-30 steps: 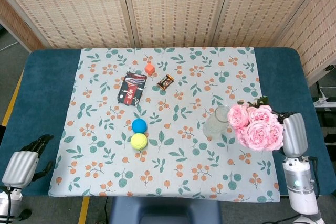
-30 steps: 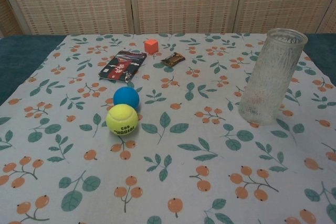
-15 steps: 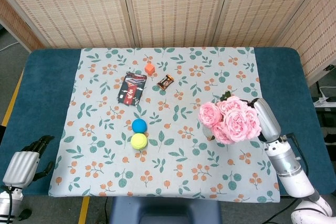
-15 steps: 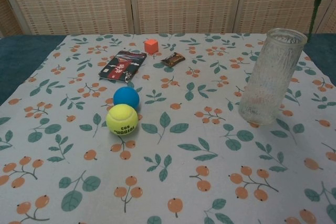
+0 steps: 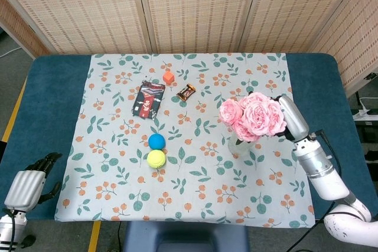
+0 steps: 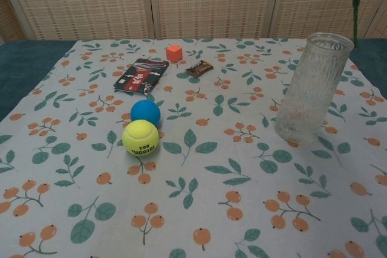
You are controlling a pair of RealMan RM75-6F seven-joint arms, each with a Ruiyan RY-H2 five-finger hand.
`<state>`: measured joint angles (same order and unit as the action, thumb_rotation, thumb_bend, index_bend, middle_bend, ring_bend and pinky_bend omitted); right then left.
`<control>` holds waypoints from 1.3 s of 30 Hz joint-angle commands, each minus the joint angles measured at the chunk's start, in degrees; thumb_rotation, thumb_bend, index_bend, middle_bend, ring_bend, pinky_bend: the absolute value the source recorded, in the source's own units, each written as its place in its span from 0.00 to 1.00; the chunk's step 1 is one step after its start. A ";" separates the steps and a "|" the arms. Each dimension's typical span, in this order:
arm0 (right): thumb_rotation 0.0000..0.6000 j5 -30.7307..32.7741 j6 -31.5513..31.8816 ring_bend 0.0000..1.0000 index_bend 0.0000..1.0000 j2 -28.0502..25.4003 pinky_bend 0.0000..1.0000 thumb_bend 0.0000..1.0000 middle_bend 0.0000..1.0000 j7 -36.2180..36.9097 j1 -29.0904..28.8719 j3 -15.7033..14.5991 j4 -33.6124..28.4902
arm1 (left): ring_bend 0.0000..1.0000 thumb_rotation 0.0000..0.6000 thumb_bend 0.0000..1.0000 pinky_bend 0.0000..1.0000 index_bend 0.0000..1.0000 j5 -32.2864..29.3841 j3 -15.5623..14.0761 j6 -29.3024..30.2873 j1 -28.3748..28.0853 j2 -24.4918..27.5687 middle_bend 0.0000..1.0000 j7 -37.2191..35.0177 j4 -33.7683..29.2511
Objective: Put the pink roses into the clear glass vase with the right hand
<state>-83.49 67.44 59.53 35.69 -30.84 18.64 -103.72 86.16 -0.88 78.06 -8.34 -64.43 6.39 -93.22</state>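
The pink roses (image 5: 253,116) hang as a bunch over the right half of the table, and my right hand (image 5: 293,117) holds them from their right side. Below the blooms only the base of the clear glass vase (image 5: 238,146) shows in the head view. In the chest view the vase (image 6: 313,89) stands upright and empty. The roses' green stem (image 6: 355,10) hangs just right of its rim, with its lower end at about rim height. My left hand (image 5: 28,185) rests low beside the table's front left corner, holding nothing.
A blue ball (image 6: 145,113) and a yellow tennis ball (image 6: 140,138) lie left of the vase. Farther back are a dark snack packet (image 6: 141,75), an orange cube (image 6: 174,52) and a brown wrapped bar (image 6: 199,68). A floral cloth (image 5: 195,193) covers the table.
My right hand has carried the roses left and away from the table's right edge to above the vase. The stem has come into the chest view. The left hand has stayed put.
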 commanded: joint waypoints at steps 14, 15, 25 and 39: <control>1.00 0.31 0.02 1.00 0.92 0.21 1.00 0.78 1.00 -4.40 -1.53 0.03 -3.73 | 0.26 1.00 0.37 0.42 0.14 -0.05 -0.06 -0.08 -0.05 -0.01 0.15 -0.05 0.00; 1.00 0.34 0.05 1.00 0.92 0.24 1.00 0.78 1.00 -4.59 -1.59 0.05 -3.82 | 0.26 1.00 0.37 0.42 0.14 -0.04 -0.07 -0.08 -0.05 -0.01 0.15 -0.04 0.01; 1.00 3.08 -2.93 1.00 0.92 2.42 1.00 0.78 1.00 -2.58 -4.15 0.76 1.50 | 0.26 1.00 0.37 0.42 0.14 -0.14 -0.24 -0.45 -0.15 -0.12 0.15 0.55 -0.04; 1.00 -0.51 -2.89 1.00 0.64 3.95 1.00 0.33 1.00 4.42 -1.99 -4.29 9.98 | 0.26 1.00 0.37 0.42 0.14 -0.35 -0.37 -0.74 -0.21 0.06 0.15 1.02 -0.42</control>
<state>-83.28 64.90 63.43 39.17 -33.09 15.14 -94.48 85.81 -1.25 77.32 -8.55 -64.37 7.40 -93.65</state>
